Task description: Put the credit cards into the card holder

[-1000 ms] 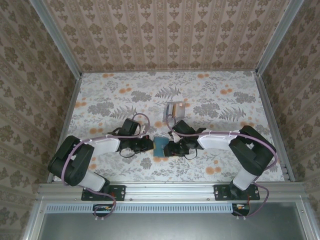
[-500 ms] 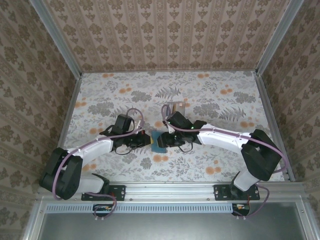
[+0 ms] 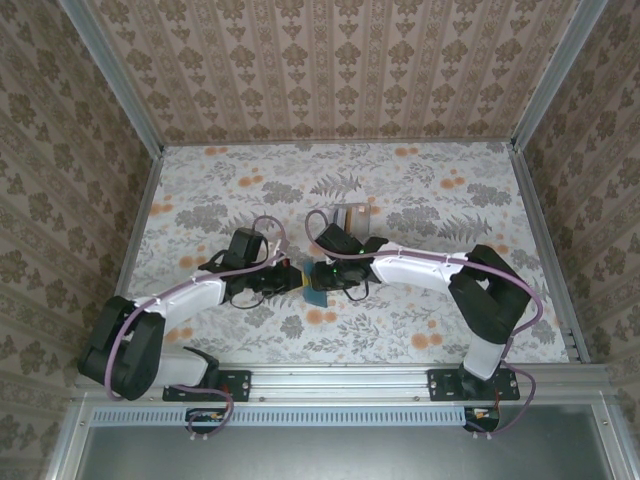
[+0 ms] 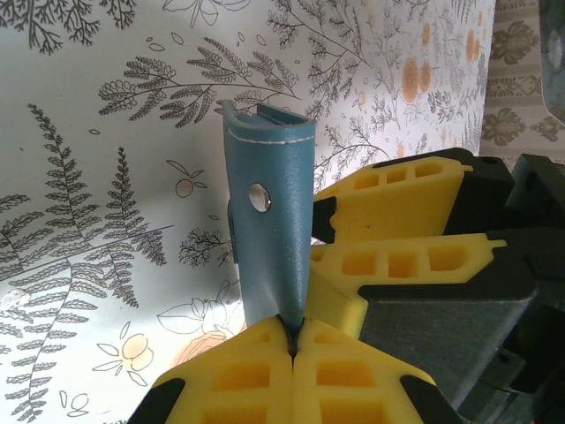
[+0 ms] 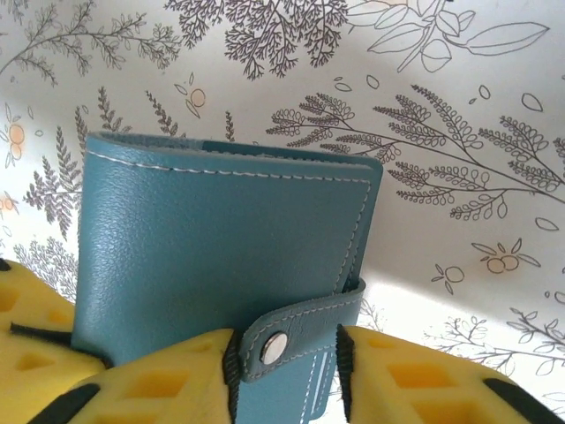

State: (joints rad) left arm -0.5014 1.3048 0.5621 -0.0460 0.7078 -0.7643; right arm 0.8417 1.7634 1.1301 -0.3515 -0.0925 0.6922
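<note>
Top view: even, diffuse, medium-bright light. Soft faint shadows lie under the arms on the floral-print paper tabletop [image 3: 420, 190], and the corners are slightly bowed. Left wrist view: bright, tabletop near white at upper left. The dark teal leather folding wallet [image 4: 269, 221] is sharp, with a small glint on its round metal snap [image 4: 259, 198]. Right wrist view: right gripper [image 5: 284, 375] soft-focus along bottom edge, pale bright patch centre right, mild wide-angle bending.

Both arms are stretched low and forward and bent inward, so that the grippers are brought tip to tip between them. The left gripper [image 3: 298, 285] is clamped, its pads [image 4: 247, 375] pressed together on a wallet [image 4: 269, 221] edge. The right gripper [image 3: 324, 280] is held facing it, fingers [image 5: 415, 380] parted.
</note>
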